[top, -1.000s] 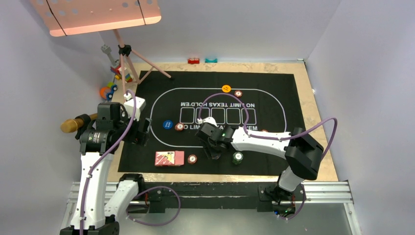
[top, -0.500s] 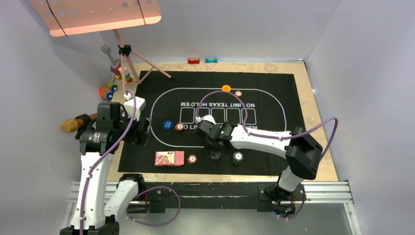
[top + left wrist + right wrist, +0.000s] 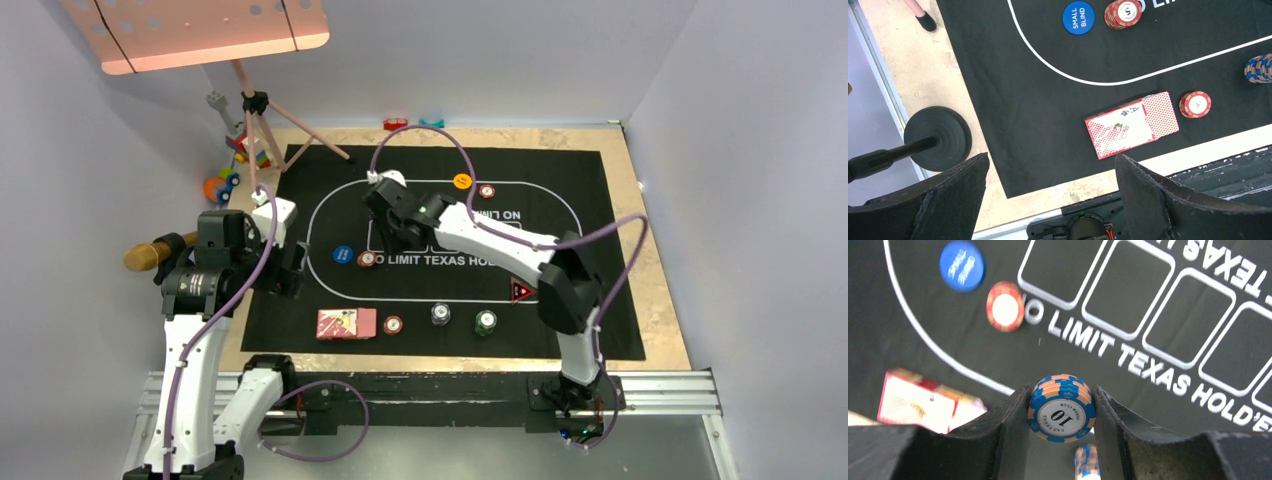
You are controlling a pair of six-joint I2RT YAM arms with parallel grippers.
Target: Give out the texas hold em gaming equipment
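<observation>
My right gripper (image 3: pixel 1061 407) is shut on a small stack of blue-and-orange poker chips (image 3: pixel 1062 412) and holds it above the black poker mat (image 3: pixel 600 170), over the left card boxes (image 3: pixel 392 236). A second blue-and-orange stack (image 3: pixel 440 314) stands near the front, with a green stack (image 3: pixel 485 321) beside it. The red-backed cards (image 3: pixel 1131 124) lie front left with a red chip (image 3: pixel 1195 104) next to them. The blue button (image 3: pixel 1078 18) and a red chip stack (image 3: pixel 1123 12) sit at the mat's left. My left gripper (image 3: pixel 1050 160) is open and empty over the mat's front-left corner.
An orange button (image 3: pixel 462 181) and a red chip (image 3: pixel 487 191) lie at the far side. A red-black triangular marker (image 3: pixel 520 291) lies right of centre. A music stand (image 3: pixel 255 110) and a separate black round base (image 3: pixel 938 138) stand left. Red (image 3: pixel 395 124) and teal (image 3: pixel 431 123) blocks sit at the back.
My right arm has swung from the front centre to the far left with blue-and-orange chips in its jaws, uncovering the stack left near the front and the triangular marker. The left arm has not moved.
</observation>
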